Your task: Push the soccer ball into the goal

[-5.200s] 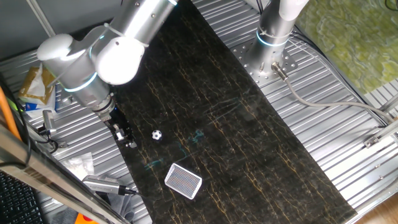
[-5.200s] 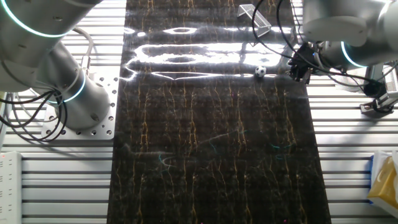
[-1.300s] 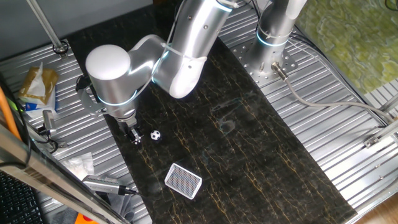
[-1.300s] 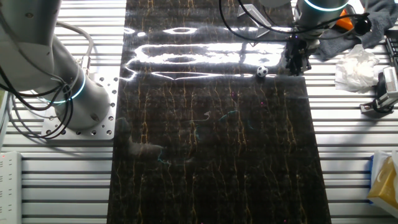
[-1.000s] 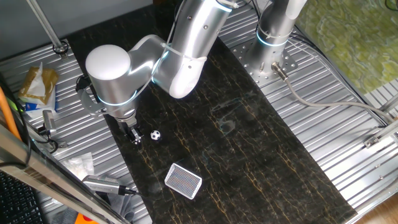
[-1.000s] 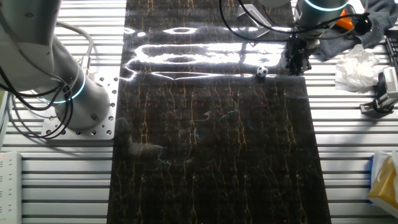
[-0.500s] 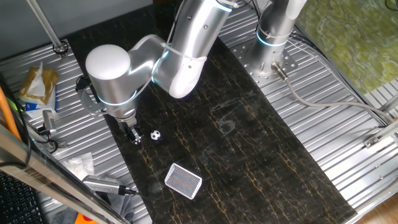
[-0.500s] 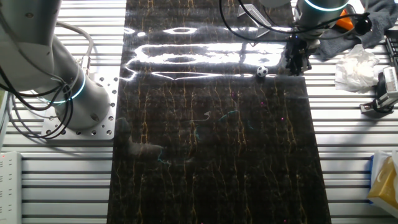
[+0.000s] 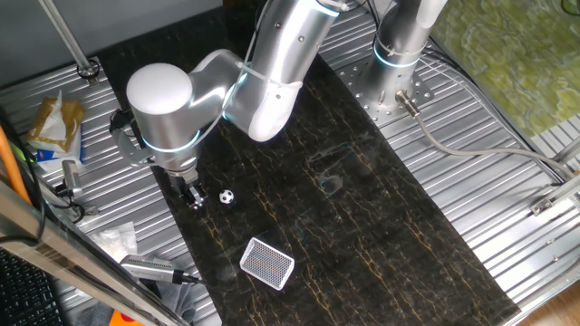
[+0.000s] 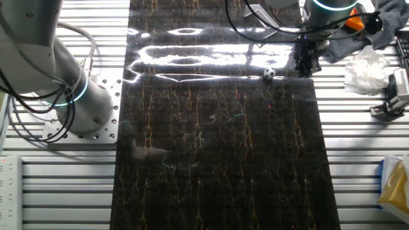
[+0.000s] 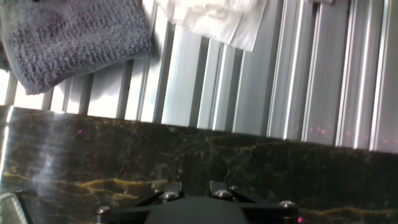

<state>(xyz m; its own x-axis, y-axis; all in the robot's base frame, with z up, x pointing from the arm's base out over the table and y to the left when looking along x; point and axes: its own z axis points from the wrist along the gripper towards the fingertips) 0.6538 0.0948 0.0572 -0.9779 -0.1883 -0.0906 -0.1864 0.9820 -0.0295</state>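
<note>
I see a dark marble-patterned mat (image 9: 362,217) over a ribbed metal table (image 9: 507,208). My arm has risen slightly in the last second. My gripper (image 9: 194,200) hangs just left of the small black-patched white soccer ball (image 9: 227,196); I cannot tell its finger spacing. The white-framed netted goal (image 9: 267,263) lies nearer the camera.

Soccer ball (image 9: 227,196): tiny, white with black patches, resting on dark marbled mat near its edge. Goal (image 9: 267,263): flat white rounded-rectangle frame, fine dark grid netting, lying on same mat, well apart from ball, several times wider.
</note>
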